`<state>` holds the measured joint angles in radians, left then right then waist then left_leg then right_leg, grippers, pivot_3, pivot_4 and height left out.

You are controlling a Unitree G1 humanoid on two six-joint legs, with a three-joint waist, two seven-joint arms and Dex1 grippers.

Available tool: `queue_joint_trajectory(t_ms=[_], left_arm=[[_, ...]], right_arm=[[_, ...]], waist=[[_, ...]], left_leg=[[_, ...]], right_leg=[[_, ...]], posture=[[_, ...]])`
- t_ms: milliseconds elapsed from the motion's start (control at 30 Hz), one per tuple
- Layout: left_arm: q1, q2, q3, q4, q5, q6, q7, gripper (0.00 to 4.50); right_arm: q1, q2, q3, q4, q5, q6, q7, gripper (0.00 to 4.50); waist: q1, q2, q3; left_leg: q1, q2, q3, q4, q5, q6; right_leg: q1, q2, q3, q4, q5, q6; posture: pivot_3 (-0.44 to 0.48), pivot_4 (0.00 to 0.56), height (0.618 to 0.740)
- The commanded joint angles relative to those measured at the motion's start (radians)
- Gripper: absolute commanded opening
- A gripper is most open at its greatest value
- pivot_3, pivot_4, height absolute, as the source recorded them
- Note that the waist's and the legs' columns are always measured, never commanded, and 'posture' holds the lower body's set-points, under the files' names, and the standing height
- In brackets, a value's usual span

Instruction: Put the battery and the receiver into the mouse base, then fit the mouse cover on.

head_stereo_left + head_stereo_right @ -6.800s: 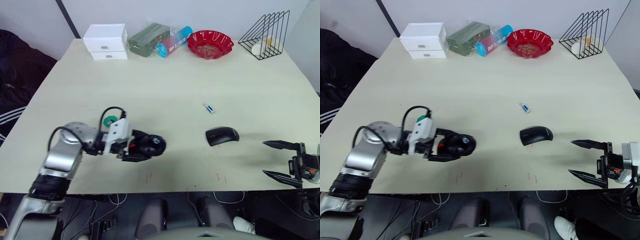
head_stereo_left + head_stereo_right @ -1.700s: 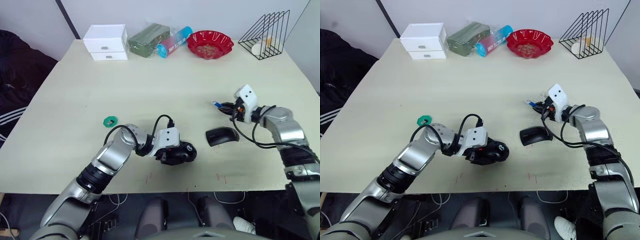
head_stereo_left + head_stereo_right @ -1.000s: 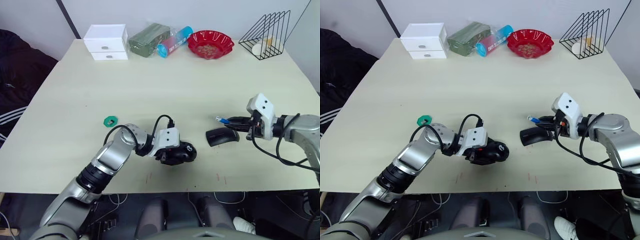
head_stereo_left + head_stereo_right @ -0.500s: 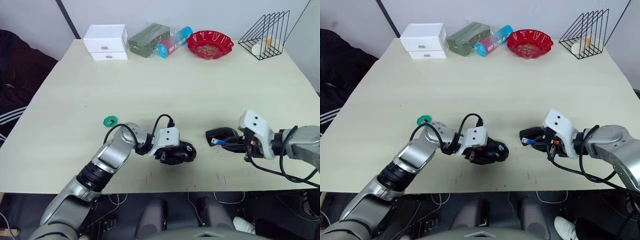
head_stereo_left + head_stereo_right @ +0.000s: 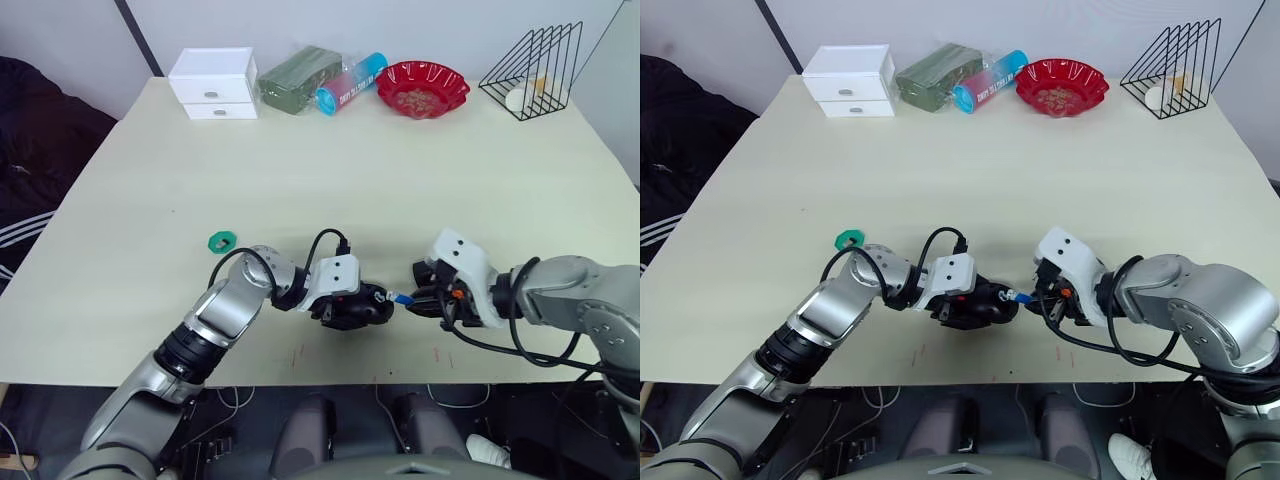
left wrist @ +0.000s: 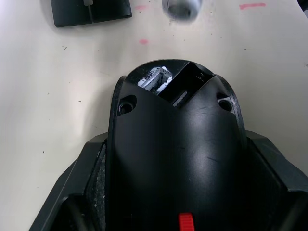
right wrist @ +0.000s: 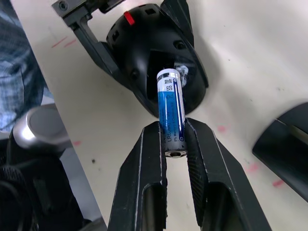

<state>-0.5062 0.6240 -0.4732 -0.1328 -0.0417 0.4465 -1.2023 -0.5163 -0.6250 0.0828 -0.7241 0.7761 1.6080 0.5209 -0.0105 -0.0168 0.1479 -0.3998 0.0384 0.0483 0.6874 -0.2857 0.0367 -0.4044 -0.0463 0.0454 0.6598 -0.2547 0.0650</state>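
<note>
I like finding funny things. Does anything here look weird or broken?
Nothing looks broken or spilled. The black oval mouse base is open because the blue cylindrical battery, held by the right gripper, is going in. The left gripper holds the base. The smooth black mouse cover waits nearby.

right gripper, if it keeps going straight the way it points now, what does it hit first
Most likely the mouse base. The right gripper is shut on the battery, whose free end points at the base's open compartment, which the left gripper holds. The battery would meet it first; how near is hard to judge.
</note>
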Motion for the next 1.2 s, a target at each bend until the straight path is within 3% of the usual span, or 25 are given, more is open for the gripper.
queue_joint_trajectory(t_ms=[33,867,1200], left_arm=[[0.026,0.017,-0.037,0.016,0.027,0.026,-0.007,2.97],[0.037,0.018,-0.043,-0.002,0.023,0.037,0.003,2.97],[0.037,0.009,-0.046,-0.008,0.019,0.042,0.005,2.97]], right_arm=[[-0.022,0.021,0.003,0.008,0.09,0.006,-0.09,0.07],[-0.097,0.051,0.103,0.281,0.709,0.006,-0.769,0.07],[-0.145,-0.032,0.289,0.368,1.055,-0.232,-1.132,0.07]], waist=[[-0.002,0.0,0.0],[-0.004,0.0,0.0],[-0.007,0.0,0.0]], left_leg=[[0.0,0.0,0.0,0.0,0.0,0.0],[0.0,0.001,0.0,-0.001,0.0,0.0],[0.0,0.002,0.0,-0.001,0.0,0.0]], right_leg=[[0.0,0.0,0.0,0.0,0.0,0.0],[0.0,0.0,0.0,-0.001,0.0,0.0],[0.0,-0.001,0.0,-0.001,0.0,0.0]], posture=[[0.0,0.15,0.74],[0.0,0.15,0.74],[0.0,0.15,0.74]])
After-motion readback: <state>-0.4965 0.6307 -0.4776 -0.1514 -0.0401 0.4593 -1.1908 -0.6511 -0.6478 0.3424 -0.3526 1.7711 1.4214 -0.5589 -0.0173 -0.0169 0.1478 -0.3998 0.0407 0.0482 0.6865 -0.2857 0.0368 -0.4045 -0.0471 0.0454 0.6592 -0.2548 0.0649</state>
